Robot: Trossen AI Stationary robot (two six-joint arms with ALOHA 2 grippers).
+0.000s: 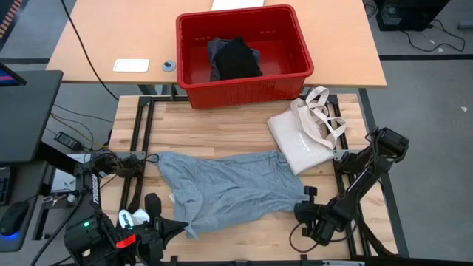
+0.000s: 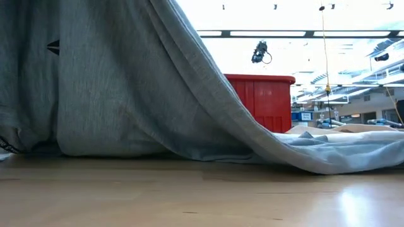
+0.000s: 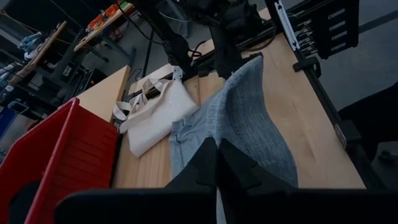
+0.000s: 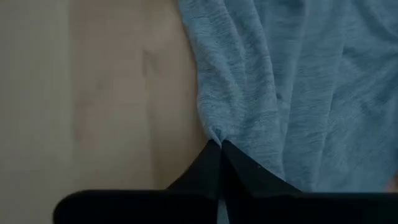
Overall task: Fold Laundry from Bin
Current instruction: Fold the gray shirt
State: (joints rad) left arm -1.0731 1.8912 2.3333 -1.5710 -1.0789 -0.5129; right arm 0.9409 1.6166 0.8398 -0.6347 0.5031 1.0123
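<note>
Item 1, grey T-shirt (image 1: 229,188): spread across the near half of the tabletop (image 1: 222,133), creased, one hem corner pinched at each near side; held that way, I judge, so it can be drawn taut and flat for folding; low view shows the cloth (image 2: 126,82) lifted on one side and draping down to the wood.

Item 2, left tool (image 1: 177,225): near-left edge, fingers together, clamped on the shirt's near-left corner; cloth runs out from between the tips in its wrist view (image 3: 214,168).

Item 3, right tool (image 1: 307,210): near-right, fingers together, nipping a gather of the shirt's edge (image 4: 221,146).

Item 4, red bin (image 1: 244,81): far side, on a second desk; dark garments (image 1: 236,59) inside, not yet taken out.

Item 5, cream tote bag (image 1: 307,133): right of centre, betw. bin and shirt, touching the shirt's far-right part; not laundry, prob. set aside.
</note>
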